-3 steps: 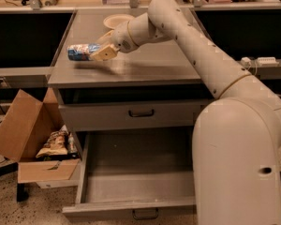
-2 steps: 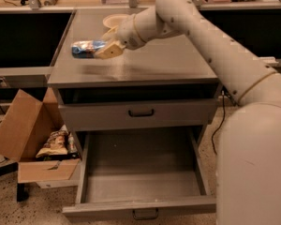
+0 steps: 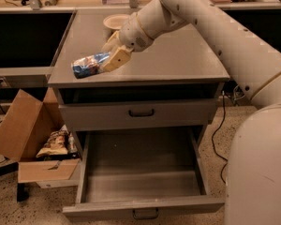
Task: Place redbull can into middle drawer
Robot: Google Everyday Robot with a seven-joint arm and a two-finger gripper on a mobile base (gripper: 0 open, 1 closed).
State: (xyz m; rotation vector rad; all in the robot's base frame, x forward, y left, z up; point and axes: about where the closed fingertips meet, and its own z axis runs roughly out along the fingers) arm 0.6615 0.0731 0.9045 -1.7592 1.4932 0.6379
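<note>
The redbull can is blue and silver and lies sideways, held over the front left part of the grey cabinet top. My gripper is shut on its right end, with beige fingers on either side. The white arm reaches in from the upper right. The middle drawer is pulled wide open below, showing a plain grey tray and a small dark handle on its front. The can is above and to the left of the open tray.
The upper drawer front with a black handle is shut. A beige round bowl sits at the back of the cabinet top. An open cardboard box with snack bags stands on the floor to the left. The robot's white body fills the right.
The gripper has carried the can forward, towards the cabinet top's front left edge. The view has not shifted, so the cabinet sits in the same place in the picture.
</note>
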